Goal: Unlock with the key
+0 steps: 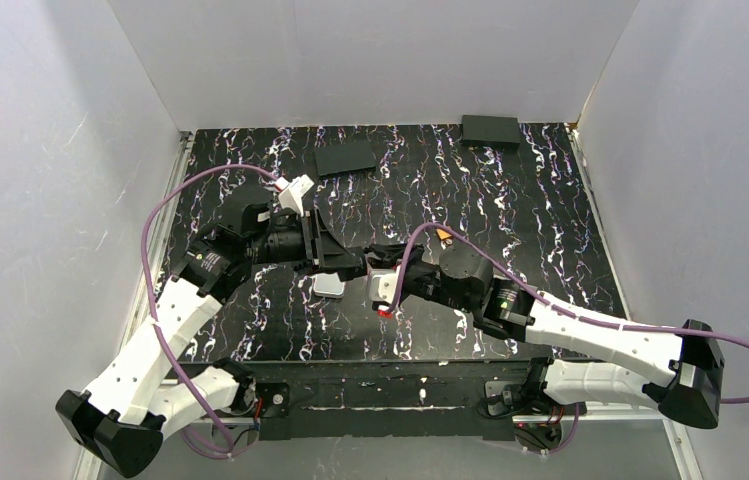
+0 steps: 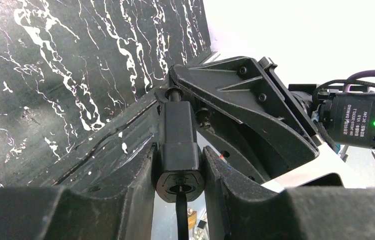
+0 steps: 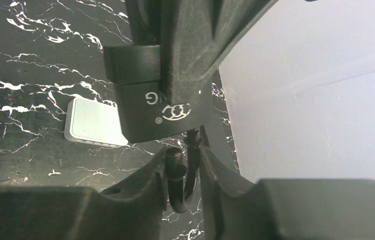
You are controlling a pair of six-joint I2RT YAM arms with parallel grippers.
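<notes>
Both my arms meet mid-table (image 1: 550,220), well above the marbled black top. My left gripper (image 2: 180,150) pinches the padlock (image 2: 177,125) by its black body, one finger on each side, with the keyhole end facing my left wrist camera. The padlock is off the table, held roughly level between the two grippers.

My right gripper (image 3: 182,172) comes in from the other side onto the shackle (image 3: 176,192). Its fingers (image 3: 145,195) are closing on the two legs of the metal loop, not yet tight. In the left wrist view the right gripper sits over the shackle end of the padlock and hides most of the loop.

The key (image 2: 180,217) is a thin black piece sticking out of the keyhole toward the left wrist camera. It looks like the head seen edge-on. The blade is hidden, so I can't tell how deep it sits. A speck of brass shows just beside it, too small to tell what it is. Neither gripper touches the key.

A white block (image 3: 95,123) lies on the table below and just beside the padlock body, untouched. At the far edge there is a flat black box (image 1: 345,157) left of centre and a second black box (image 1: 490,131) near the right wall, both well apart from the grippers. The top view is too dark where the grippers meet to make out the padlock or key.
</notes>
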